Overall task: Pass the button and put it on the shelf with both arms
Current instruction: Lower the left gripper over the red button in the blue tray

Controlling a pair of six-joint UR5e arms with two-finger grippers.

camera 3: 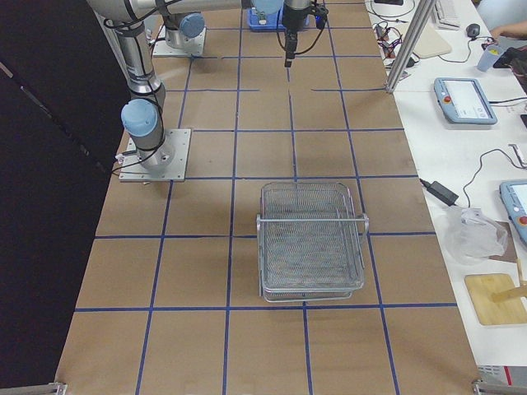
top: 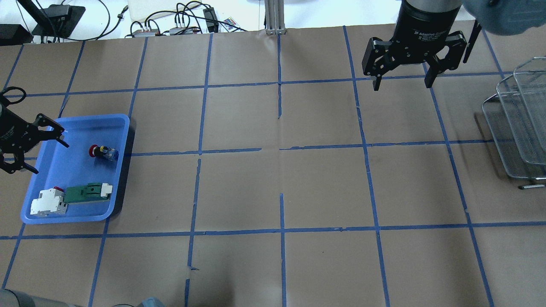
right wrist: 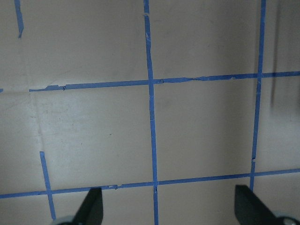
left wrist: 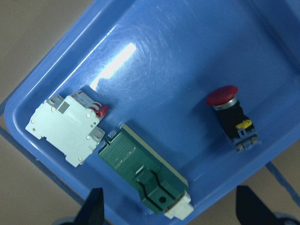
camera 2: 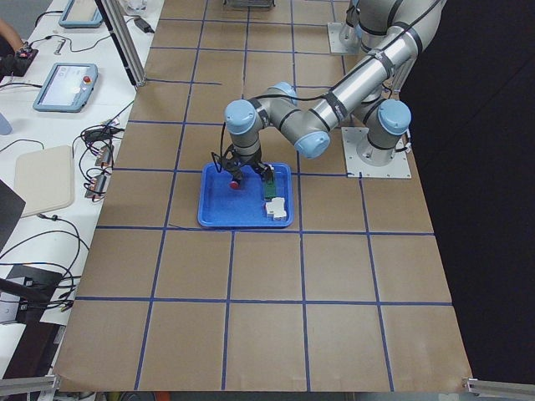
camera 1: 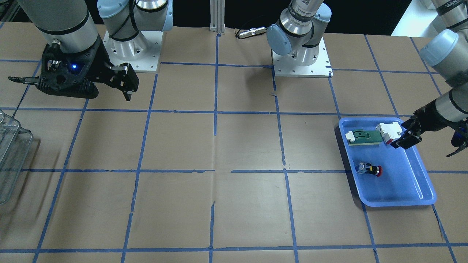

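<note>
Red-capped button (top: 102, 152) lying in blue tray (top: 96, 116), left gripper (top: 48, 157) wide above (empty), right gripper (top: 402, 85) wide too.

Robotics lab: tape-gridded table (camera 2: 267, 276), teach pendants (camera 2: 64, 86), cabling (camera 2: 99, 146) on side bench (camera 2: 29, 121).

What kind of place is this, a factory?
More likely a robotics research lab: a left arm and right arm bolted to a paper-covered table taped into a blue grid, control tablets and loose cables on a side bench, and a blue tray holding electrical parts.

Silver-grey arms (camera 1: 55, 14), pale blue joint caps (camera 1: 278, 41), black end effectors (top: 401, 85)
</note>
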